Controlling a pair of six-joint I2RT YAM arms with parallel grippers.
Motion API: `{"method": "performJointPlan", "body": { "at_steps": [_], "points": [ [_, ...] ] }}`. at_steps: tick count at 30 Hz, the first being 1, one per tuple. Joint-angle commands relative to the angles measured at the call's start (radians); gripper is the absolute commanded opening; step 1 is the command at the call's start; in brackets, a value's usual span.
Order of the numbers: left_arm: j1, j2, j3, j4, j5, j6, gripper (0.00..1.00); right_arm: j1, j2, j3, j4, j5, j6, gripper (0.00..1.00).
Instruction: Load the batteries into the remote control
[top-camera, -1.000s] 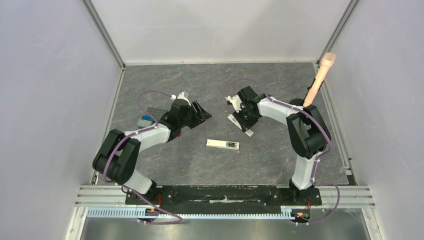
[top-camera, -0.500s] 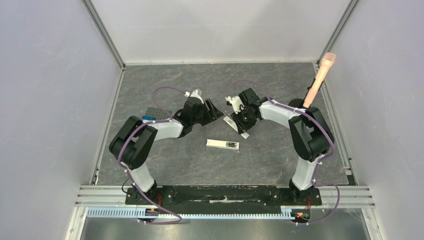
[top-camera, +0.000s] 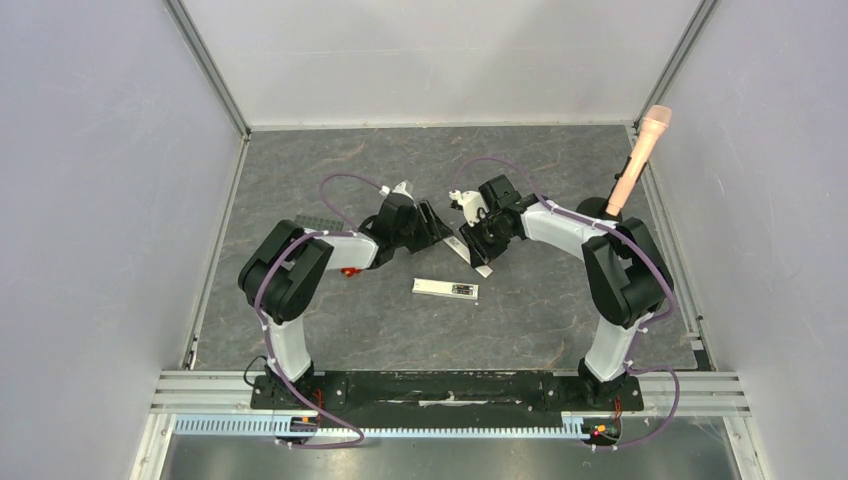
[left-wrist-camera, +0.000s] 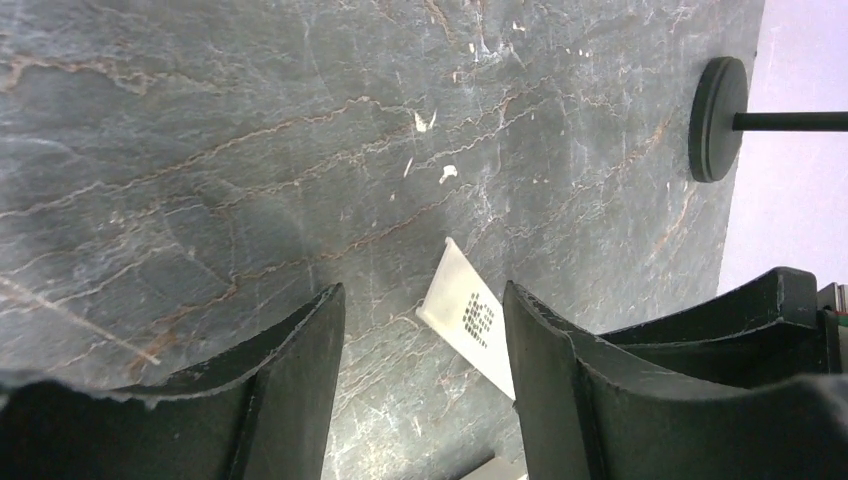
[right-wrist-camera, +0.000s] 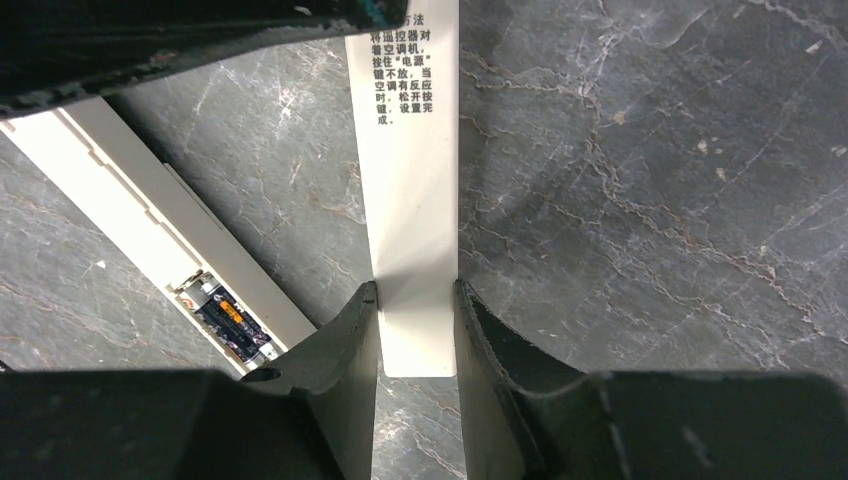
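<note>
The white remote control lies flat at the table's centre. In the right wrist view the remote has an open compartment with dark batteries lying in it. My right gripper is shut on a flat white cover strip with printed text. From above, the right gripper holds that cover just beyond the remote. My left gripper is open and empty, close to the cover's far end. In the left wrist view, the cover's dotted end lies between the left gripper's fingers.
A pink microphone on a black base stands at the back right. A grey studded plate and a small red-orange toy show beside the left arm. Walls close in the left, back and right.
My left arm has swung right toward the centre, bringing its open gripper up to the cover. My right gripper has shifted slightly left with the cover. The remote has not moved.
</note>
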Motion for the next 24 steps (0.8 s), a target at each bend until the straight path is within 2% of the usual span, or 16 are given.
{"method": "performJointPlan", "body": {
  "at_steps": [1, 7, 11, 14, 17, 18, 22, 24],
  "points": [
    [-0.006, 0.038, 0.031, 0.059, 0.046, -0.053, 0.63, 0.005, -0.041, -0.01, 0.03, -0.036, -0.008, 0.23],
    [-0.006, 0.065, 0.019, 0.106, 0.094, -0.095, 0.52, 0.005, -0.044, -0.015, 0.039, -0.041, -0.009, 0.23],
    [-0.005, 0.07, -0.004, 0.153, 0.114, -0.124, 0.39, 0.005, -0.049, -0.019, 0.046, -0.045, -0.009, 0.23],
    [-0.005, 0.08, -0.009, 0.187, 0.129, -0.142, 0.26, 0.005, -0.049, -0.021, 0.05, -0.052, -0.01, 0.23],
    [-0.005, 0.087, -0.009, 0.216, 0.142, -0.157, 0.06, 0.004, -0.057, -0.026, 0.053, -0.051, -0.011, 0.25],
    [-0.006, 0.087, -0.011, 0.227, 0.146, -0.162, 0.02, 0.005, -0.061, -0.027, 0.055, -0.045, -0.011, 0.3],
    [-0.004, 0.061, -0.031, 0.259, 0.145, -0.172, 0.02, 0.005, -0.114, -0.048, 0.091, 0.006, 0.012, 0.57],
    [-0.004, 0.029, -0.044, 0.264, 0.136, -0.171, 0.02, 0.003, -0.145, -0.052, 0.105, 0.02, 0.029, 0.63]
  ]
}}
